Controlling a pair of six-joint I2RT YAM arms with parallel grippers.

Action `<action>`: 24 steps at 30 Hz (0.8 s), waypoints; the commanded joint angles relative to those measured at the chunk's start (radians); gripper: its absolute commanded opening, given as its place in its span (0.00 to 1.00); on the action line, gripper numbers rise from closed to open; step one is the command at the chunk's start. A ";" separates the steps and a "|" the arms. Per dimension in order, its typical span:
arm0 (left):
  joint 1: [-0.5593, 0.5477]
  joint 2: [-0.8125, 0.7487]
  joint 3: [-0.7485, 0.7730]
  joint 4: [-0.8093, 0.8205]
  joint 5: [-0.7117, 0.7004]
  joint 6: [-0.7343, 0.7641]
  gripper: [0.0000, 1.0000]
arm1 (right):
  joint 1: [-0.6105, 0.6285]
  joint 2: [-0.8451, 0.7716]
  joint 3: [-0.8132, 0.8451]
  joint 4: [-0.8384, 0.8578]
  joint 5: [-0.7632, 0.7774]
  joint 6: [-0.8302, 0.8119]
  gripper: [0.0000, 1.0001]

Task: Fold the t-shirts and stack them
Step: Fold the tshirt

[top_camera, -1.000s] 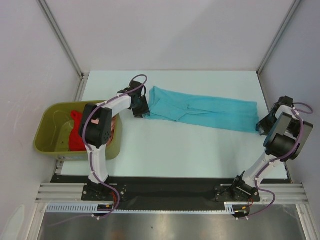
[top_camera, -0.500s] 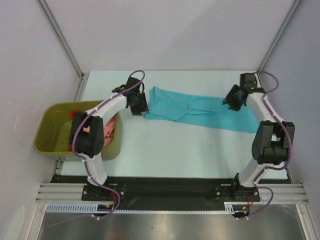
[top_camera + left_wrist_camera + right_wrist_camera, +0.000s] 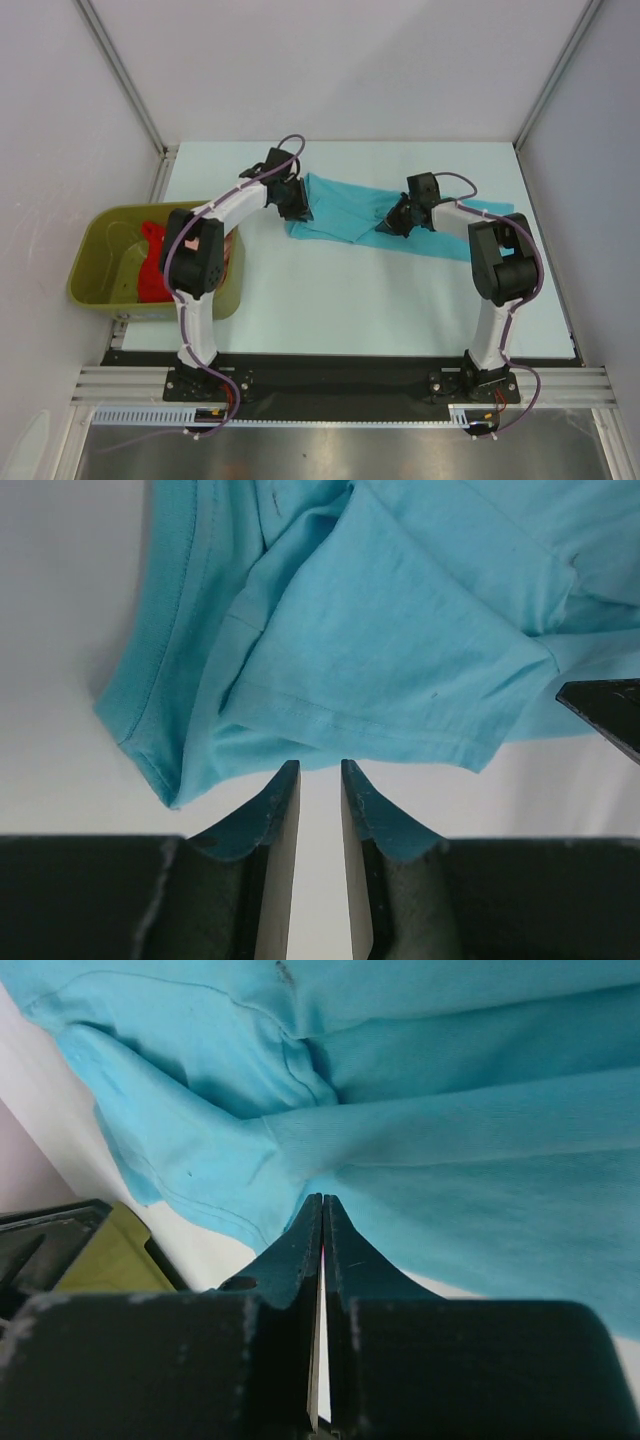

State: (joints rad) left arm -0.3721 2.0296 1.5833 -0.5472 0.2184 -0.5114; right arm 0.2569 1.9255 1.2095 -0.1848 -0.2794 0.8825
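The red t-shirt (image 3: pixel 150 262) lies in the olive tub (image 3: pixel 95 290) left of the table (image 3: pixel 350 300). The left gripper (image 3: pixel 320 766), jaws slightly apart, hovers over the left end of the turquoise t-shirt (image 3: pixel 350 212) lying across the table. The right gripper (image 3: pixel 322 1200), jaws together, is by the shirt's inner fold at its middle.

Pale table (image 3: pixel 330 300), plain grey walls (image 3: pixel 330 70) — aluminium corner posts (image 3: pixel 120 70), even light

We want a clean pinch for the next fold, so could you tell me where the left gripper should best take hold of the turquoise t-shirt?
Probably the sleeve hem of the turquoise t-shirt, coming in low from the bare table side. In the left wrist view that hem lies as a free, flat edge ahead of the left gripper, whose jaws stand slightly apart.
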 commanded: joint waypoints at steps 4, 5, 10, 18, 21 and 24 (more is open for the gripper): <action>-0.007 0.030 0.023 0.027 0.026 0.024 0.28 | 0.028 0.029 0.012 0.099 -0.003 0.053 0.00; -0.005 0.034 0.024 0.027 0.024 0.027 0.28 | 0.027 0.035 0.015 0.097 -0.003 0.055 0.00; -0.007 0.053 0.030 0.027 0.025 0.033 0.28 | 0.028 0.058 0.024 0.100 0.005 0.059 0.00; -0.005 0.054 0.029 0.029 0.044 0.036 0.28 | 0.022 0.078 0.054 0.116 0.025 0.026 0.00; -0.007 0.053 0.026 0.033 0.050 0.036 0.28 | 0.013 0.095 0.088 0.122 0.026 0.010 0.00; -0.007 0.055 0.023 0.035 0.056 0.033 0.28 | 0.002 0.118 0.123 0.105 0.032 -0.008 0.00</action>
State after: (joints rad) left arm -0.3729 2.0933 1.5833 -0.5369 0.2481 -0.4957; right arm 0.2745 2.0148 1.2701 -0.0998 -0.2707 0.9051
